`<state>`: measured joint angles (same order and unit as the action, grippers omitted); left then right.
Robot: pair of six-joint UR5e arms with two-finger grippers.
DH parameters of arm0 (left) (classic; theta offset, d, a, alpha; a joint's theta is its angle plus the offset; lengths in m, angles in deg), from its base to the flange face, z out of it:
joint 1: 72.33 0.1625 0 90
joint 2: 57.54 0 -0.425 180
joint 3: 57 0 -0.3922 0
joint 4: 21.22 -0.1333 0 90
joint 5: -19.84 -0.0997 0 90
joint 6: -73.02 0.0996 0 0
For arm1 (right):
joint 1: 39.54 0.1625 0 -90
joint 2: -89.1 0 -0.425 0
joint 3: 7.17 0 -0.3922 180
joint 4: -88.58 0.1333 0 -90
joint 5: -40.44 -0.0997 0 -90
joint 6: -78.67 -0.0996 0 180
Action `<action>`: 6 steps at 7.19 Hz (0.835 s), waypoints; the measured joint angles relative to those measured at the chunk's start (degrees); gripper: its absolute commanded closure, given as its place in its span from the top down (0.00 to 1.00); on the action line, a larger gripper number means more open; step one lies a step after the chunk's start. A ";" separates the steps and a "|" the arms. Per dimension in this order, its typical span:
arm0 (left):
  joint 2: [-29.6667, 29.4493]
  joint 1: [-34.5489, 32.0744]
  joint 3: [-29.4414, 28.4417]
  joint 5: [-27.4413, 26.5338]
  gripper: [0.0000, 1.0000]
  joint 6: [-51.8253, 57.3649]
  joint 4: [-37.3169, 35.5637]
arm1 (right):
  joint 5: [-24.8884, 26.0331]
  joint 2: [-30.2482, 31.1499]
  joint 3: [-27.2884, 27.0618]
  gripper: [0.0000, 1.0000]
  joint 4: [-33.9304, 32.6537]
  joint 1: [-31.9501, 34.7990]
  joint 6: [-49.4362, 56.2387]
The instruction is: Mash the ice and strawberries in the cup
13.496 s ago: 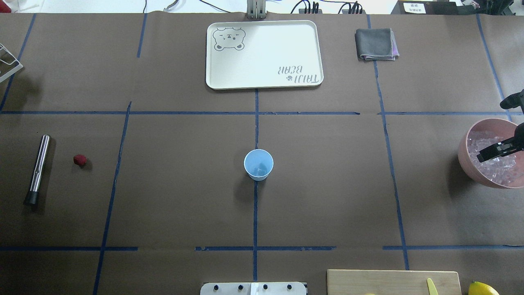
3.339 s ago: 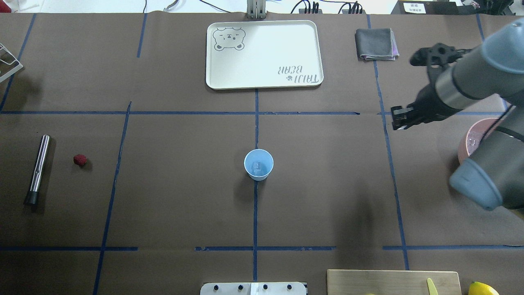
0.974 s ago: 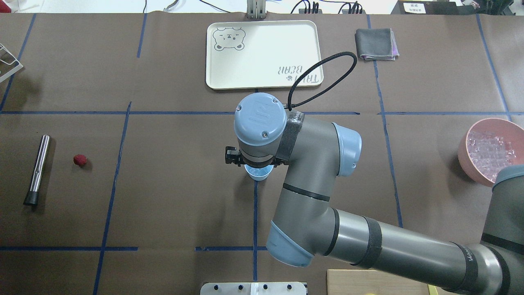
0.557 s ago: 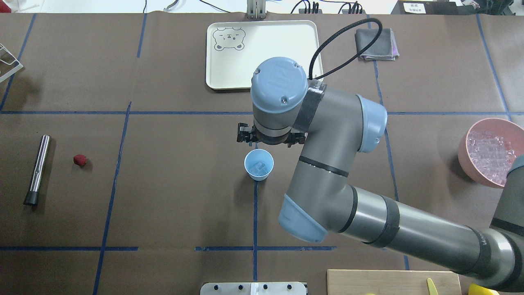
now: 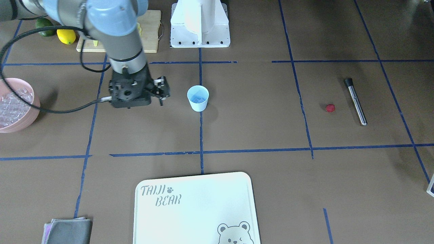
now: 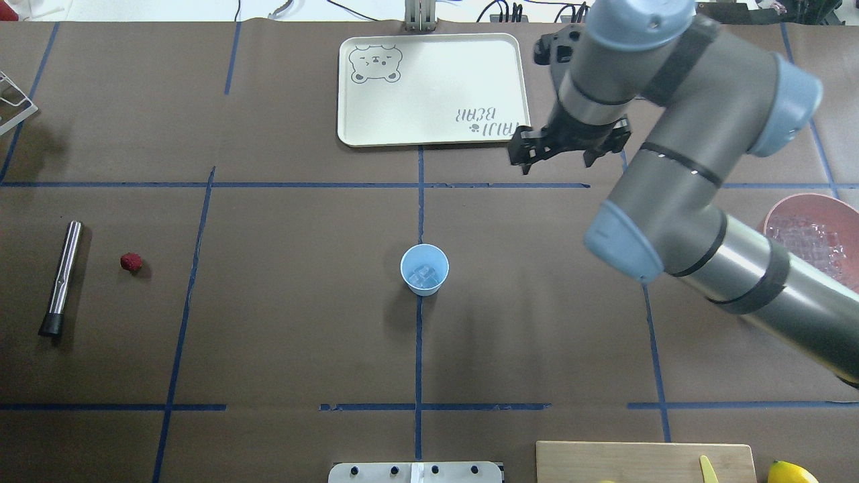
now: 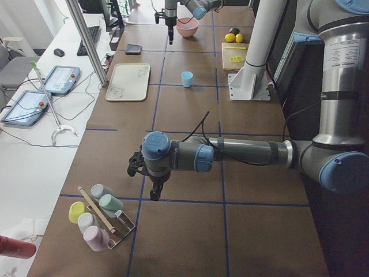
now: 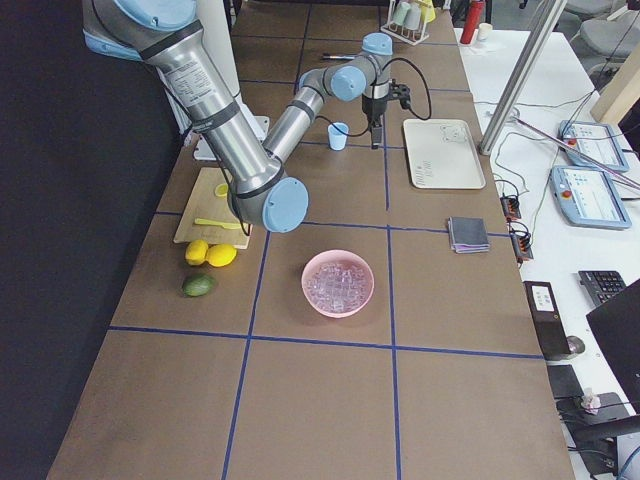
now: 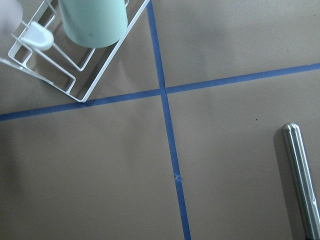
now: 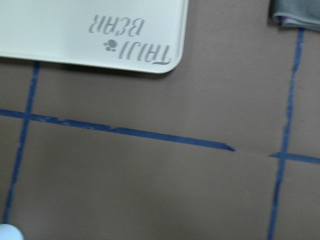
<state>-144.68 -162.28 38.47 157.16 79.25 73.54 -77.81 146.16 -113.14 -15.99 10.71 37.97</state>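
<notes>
Overhead exterior: right tool (image 6: 562,153), spread and empty, near the tabletop's (image 6: 302,335) far edge; ice (image 6: 423,275) in the cup (image 6: 425,288); the strawberry (image 6: 131,261) likely needs a gentle pinch, low centred release

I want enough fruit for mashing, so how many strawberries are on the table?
1. The strawberry lies beside the metal muddler on the robot's left, well apart from the cup, which shows only ice. None seems hidden.

Bright, even light from above; the fixed views are sharp.
Soft shadows fall beside the cup (image 6: 424,268) and steel rod (image 6: 62,276) on the matte table (image 6: 268,322); the white tray (image 6: 436,80) near its far edge is washed out. The right wrist view is motion-blurred, the left slightly soft.
</notes>
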 measured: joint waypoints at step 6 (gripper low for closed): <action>-1.54 1.29 0.19 2.07 1.00 -7.04 7.33 | -9.44 27.79 -3.53 0.99 0.49 26.64 50.72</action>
<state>-146.22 -160.99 38.66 159.24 72.21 80.87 -87.25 173.95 -116.67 -15.50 37.35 88.69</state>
